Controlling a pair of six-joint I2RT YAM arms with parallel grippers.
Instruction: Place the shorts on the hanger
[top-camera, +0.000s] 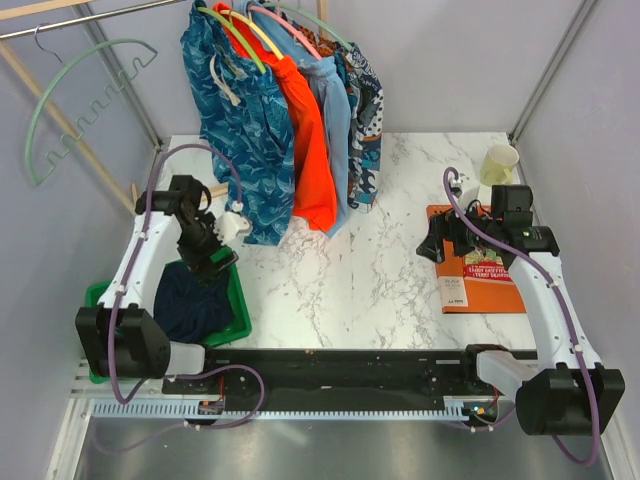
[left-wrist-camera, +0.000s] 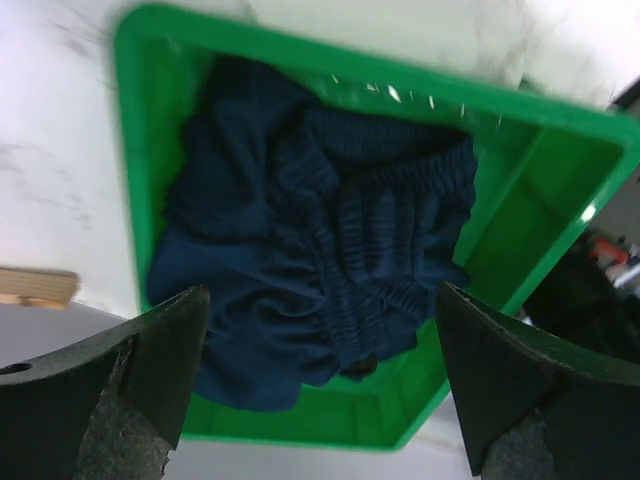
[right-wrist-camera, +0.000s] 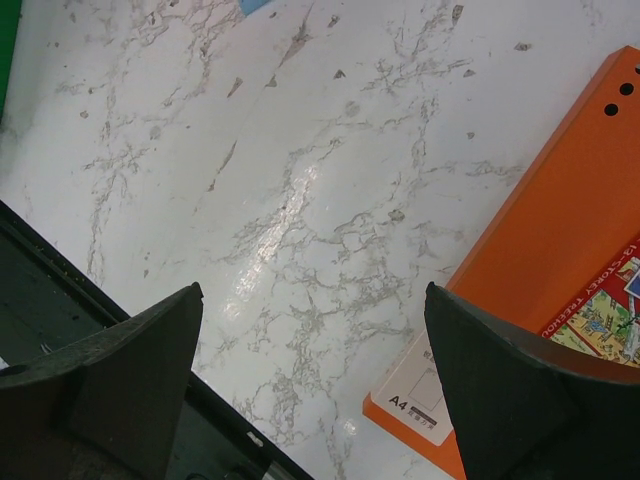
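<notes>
Fingers of left gripper spread wide, gripping nothing, poised above shorts. Shorts crumpled inside green bin at eight o'clock on marble table, ribbed waistband uppermost. Right gripper likewise wide open and empty, over bare marble at three o'clock, orange book just beside. Hanger hooked on rail at ten o'clock, well apart from bin, beside hanging garments at twelve o'clock.

Top view: high, from the near edge, over the whole tabletop. Wrist views: close, downward; left shares the bin, right the folder.
</notes>
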